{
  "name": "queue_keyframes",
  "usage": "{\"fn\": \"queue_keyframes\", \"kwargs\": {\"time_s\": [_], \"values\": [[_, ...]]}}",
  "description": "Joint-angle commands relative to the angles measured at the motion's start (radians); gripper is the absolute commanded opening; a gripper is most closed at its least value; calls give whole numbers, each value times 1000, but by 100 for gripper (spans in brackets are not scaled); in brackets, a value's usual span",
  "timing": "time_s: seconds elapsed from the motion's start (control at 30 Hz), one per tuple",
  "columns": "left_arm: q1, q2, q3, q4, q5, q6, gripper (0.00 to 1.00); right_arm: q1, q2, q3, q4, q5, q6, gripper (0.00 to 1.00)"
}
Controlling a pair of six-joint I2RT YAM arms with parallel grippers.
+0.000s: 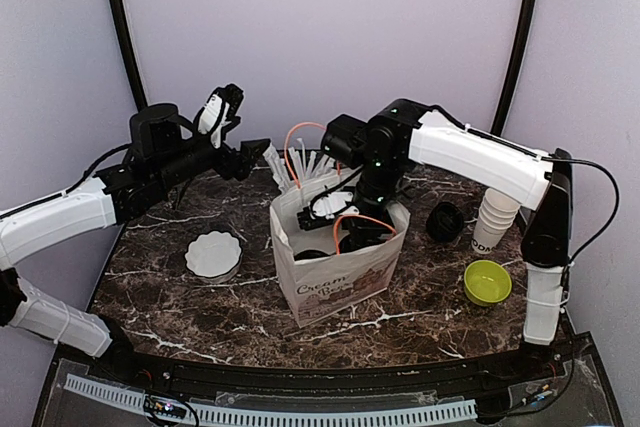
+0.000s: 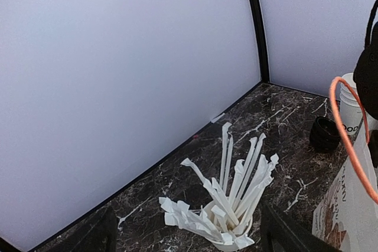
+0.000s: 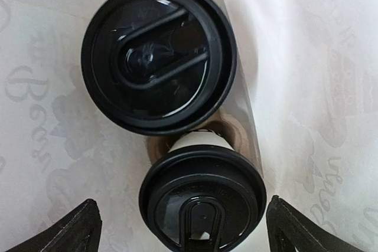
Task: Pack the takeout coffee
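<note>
While left gripper (image 2: pixel 190 233) and right gripper (image 3: pixel 185 229) gape, the marble table (image 1: pixel 170 299) (dark) meets seemingly lilac walls (image 1: pixel 320 37).

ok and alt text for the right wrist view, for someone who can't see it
Two black-lidded takeout coffee cups, the upper cup and the lower cup, stand side by side in a brown cardboard carrier inside a white paper bag, seen from straight above. The right gripper hangs open over them, holding nothing.
</note>
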Motion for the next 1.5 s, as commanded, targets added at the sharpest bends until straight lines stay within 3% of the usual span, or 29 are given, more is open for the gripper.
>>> {"fn": "queue_keyframes", "kwargs": {"time_s": [0.0,0.2,0.5,0.7,0.83,1.0,1.23,1.3,1.4,1.47], "values": [[4,-2,18,-42,153,-20,86,15,-48,51,-14,-5,40,99],[4,14,96,-152,433,-51,88,19,-74,50,-15,-10,44,98],[4,84,167,-64,677,-237,85,20,-77,20,-15,-29,44,88],[4,41,172,-79,540,-276,82,20,-69,38,-15,-24,46,81],[4,33,183,-74,652,-288,85,20,-73,52,-15,-12,46,81],[4,133,223,-28,704,-436,83,20,-66,54,-15,-4,44,82],[4,226,284,-23,757,-535,59,21,-67,67,-12,1,45,82],[4,248,301,-29,784,-550,44,20,-69,69,-12,5,41,82],[4,265,306,-8,828,-561,13,24,-86,76,-12,45,24,82],[4,271,305,-3,817,-570,1,30,-108,95,-13,74,13,82]]}}
